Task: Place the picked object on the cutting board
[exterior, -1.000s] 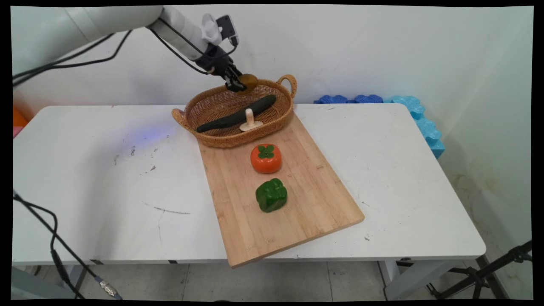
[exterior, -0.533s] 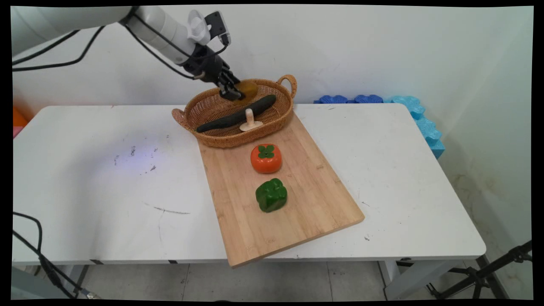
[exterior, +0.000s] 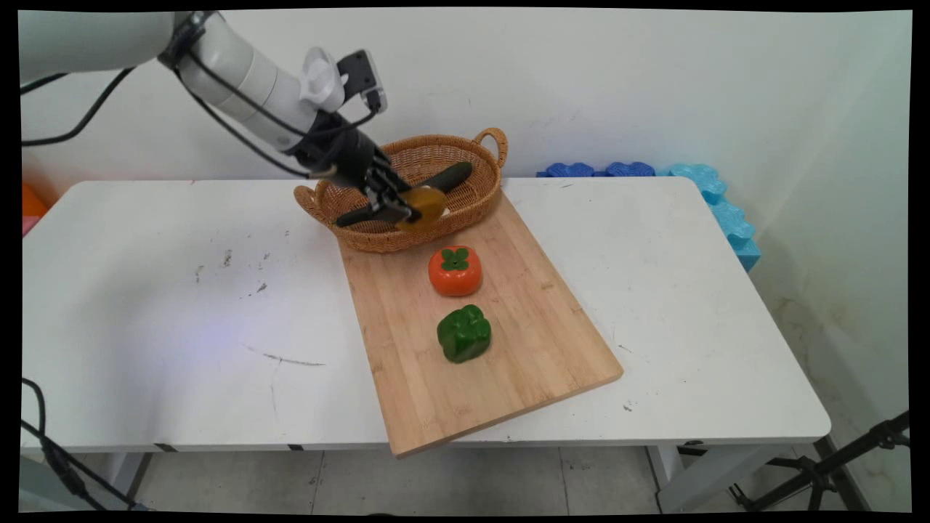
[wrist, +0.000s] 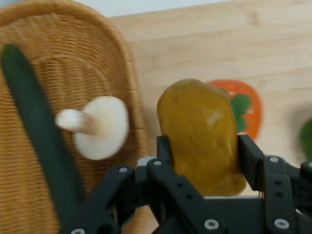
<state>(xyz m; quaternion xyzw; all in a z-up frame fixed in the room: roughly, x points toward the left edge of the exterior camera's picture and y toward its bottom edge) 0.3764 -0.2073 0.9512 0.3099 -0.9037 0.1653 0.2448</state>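
Observation:
My gripper [exterior: 405, 211] [wrist: 202, 151] is shut on a yellow-brown potato [exterior: 423, 205] [wrist: 201, 134] and holds it in the air over the near rim of the wicker basket [exterior: 378, 237] [wrist: 124, 63]. Inside the basket lie a dark green cucumber [exterior: 445, 176] [wrist: 36, 126] and a pale mushroom [wrist: 97, 127], which the hand hides in the main view. Just in front of the basket, an orange persimmon [exterior: 455, 270] [wrist: 243, 109] with a green leaf top sits on the wooden cutting board [exterior: 479, 378] [wrist: 204, 44]. A green bell pepper [exterior: 464, 333] sits nearer the board's front.
The cutting board lies at an angle across the white table [exterior: 182, 327] and overhangs its near edge. Blue foam blocks [exterior: 697, 196] lie along the wall at the back right. Black cables [exterior: 58, 450] hang at the lower left.
The gripper has carried the potato from above the basket's far rim toward the near rim, closer to the board. The other things have not moved.

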